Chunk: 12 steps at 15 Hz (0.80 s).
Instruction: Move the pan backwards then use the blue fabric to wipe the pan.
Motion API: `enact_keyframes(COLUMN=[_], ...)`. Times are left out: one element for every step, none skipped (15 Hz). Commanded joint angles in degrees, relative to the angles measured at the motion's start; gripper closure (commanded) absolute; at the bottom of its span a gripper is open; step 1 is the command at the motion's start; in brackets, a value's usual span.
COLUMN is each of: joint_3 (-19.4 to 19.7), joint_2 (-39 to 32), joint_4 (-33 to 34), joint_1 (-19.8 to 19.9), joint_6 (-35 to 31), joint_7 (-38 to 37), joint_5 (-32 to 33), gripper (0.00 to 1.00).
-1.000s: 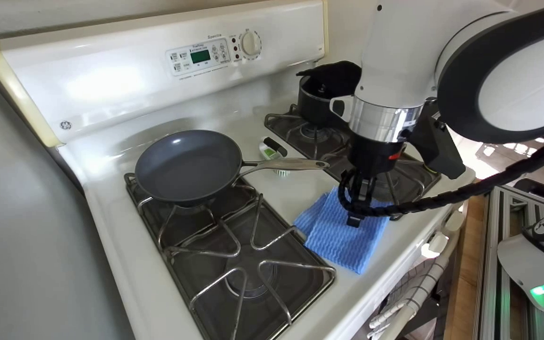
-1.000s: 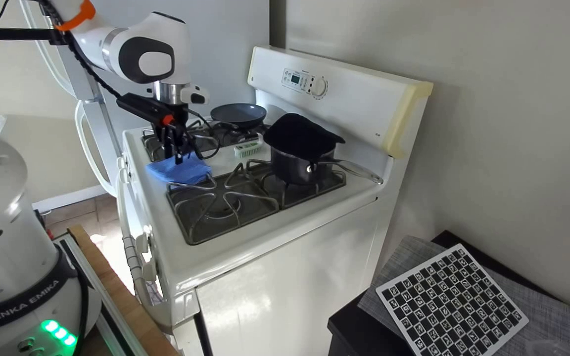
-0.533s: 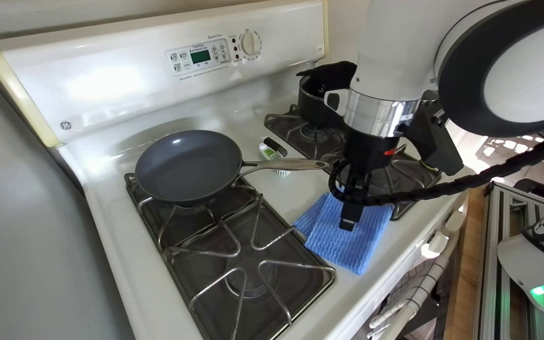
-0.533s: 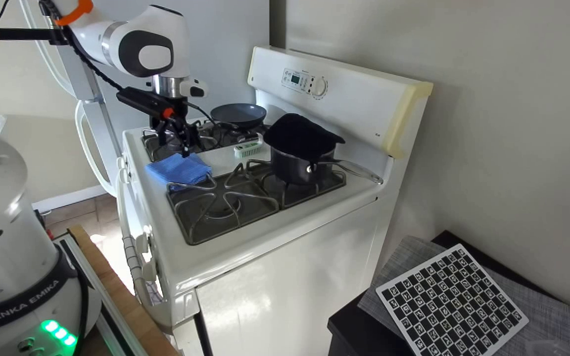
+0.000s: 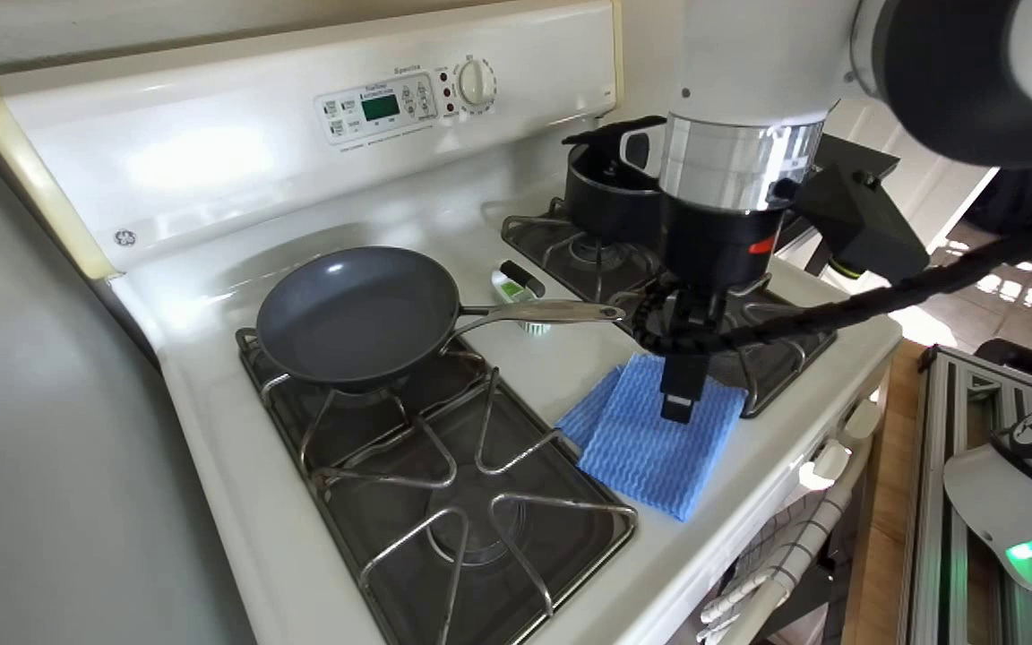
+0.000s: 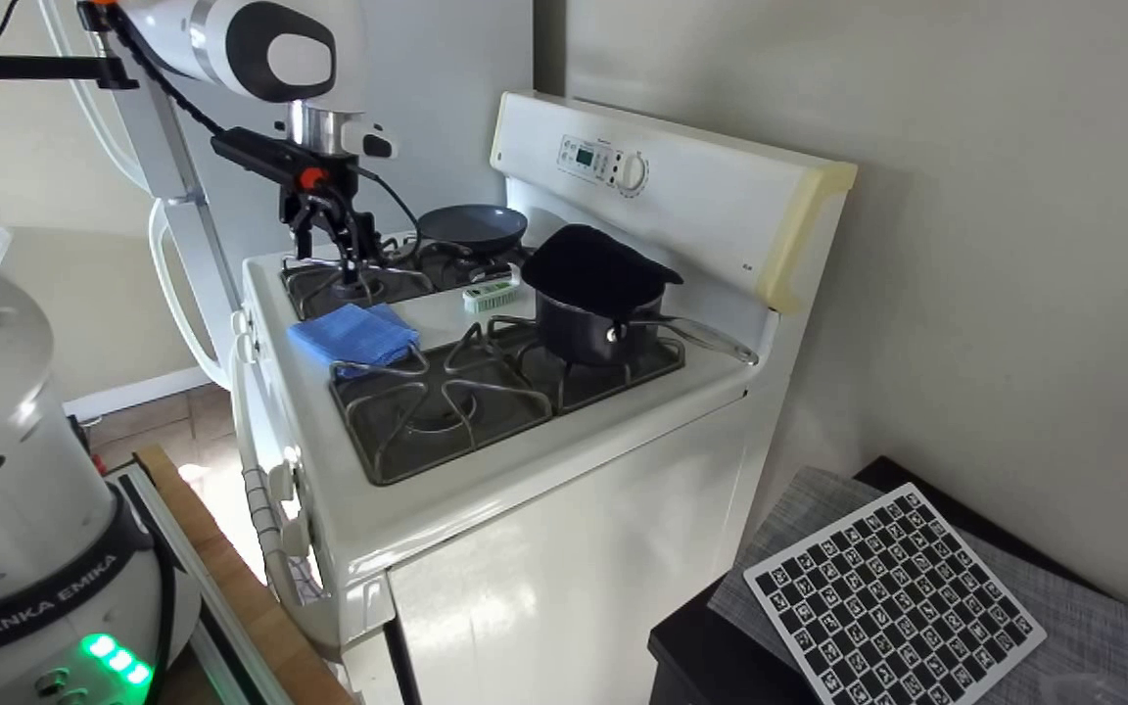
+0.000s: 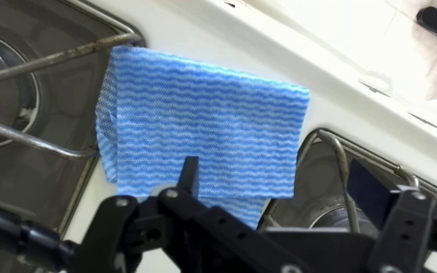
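Observation:
The pan (image 5: 359, 313), wide, shallow and dark grey inside, rests on the rear burner grate, its silvery handle (image 5: 561, 312) reaching over the middle of the stove top; it also shows in an exterior view (image 6: 472, 227). Folded roughly square, the blue fabric (image 7: 207, 125) lies flat at the front between the two burner areas, one edge overlapping a grate. My gripper (image 6: 327, 262) hangs above it, clear of the cloth, with its fingers spread wide. In the wrist view the gripper (image 7: 273, 161) holds nothing; one finger (image 7: 191, 172) appears over the fabric, the opposite one over a burner.
A black pot (image 6: 588, 328) with a dark cloth-like thing on top occupies the far rear burner. Between pan and pot lies a small green-and-white brush (image 6: 492, 294). Raised metal grates (image 5: 471, 520) flank the fabric, and the control panel (image 5: 382, 106) rises behind.
My gripper has risen off the blue fabric and its jaws have opened wide, letting the cloth go. The fabric stays on the stove top where it was; the pan has not moved.

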<state>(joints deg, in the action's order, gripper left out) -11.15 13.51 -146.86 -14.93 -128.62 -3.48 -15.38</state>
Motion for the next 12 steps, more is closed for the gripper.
enact_keyframes(joint_3=[-0.7, -0.8, -0.9, -1.0, -1.2, -1.4, -1.6, -1.9, -2.2, -2.5, -2.8, -3.1], joint_2=[4.1, 4.8, 5.4, 5.9, 6.3, 6.5, 6.7, 6.9, 6.9, 6.9, 6.8, 6.7], joint_4=[1.6, 2.4, 3.6, 4.4, 5.7, 6.9, 7.7, 8.5, 9.2, 9.9, 10.6, 11.3], joint_1=[1.5, 1.9, 2.3, 2.7, 3.1, 3.4, 3.6, 3.7, 3.9, 4.0, 4.0, 4.0], joint_6=[4.5, 5.4, 7.2, 7.7, 9.0, 10.0, 9.8, 9.7, 9.1, 9.2, 9.2, 9.0], joint_7=[-3.6, -4.3, -5.2, -5.6, -5.8, -6.3, -6.5, -6.8, -7.2, -7.8, -8.2, -8.8], joint_5=[3.9, 5.3, 7.2, 8.9, 10.9, 12.6, 14.0, 15.3, 16.4, 17.2, 17.9, 18.7], gripper=[0.0, 0.0, 0.0, 0.0, 0.0, 0.0, 0.0, 0.0, 0.0, 0.0, 0.0, 0.0])
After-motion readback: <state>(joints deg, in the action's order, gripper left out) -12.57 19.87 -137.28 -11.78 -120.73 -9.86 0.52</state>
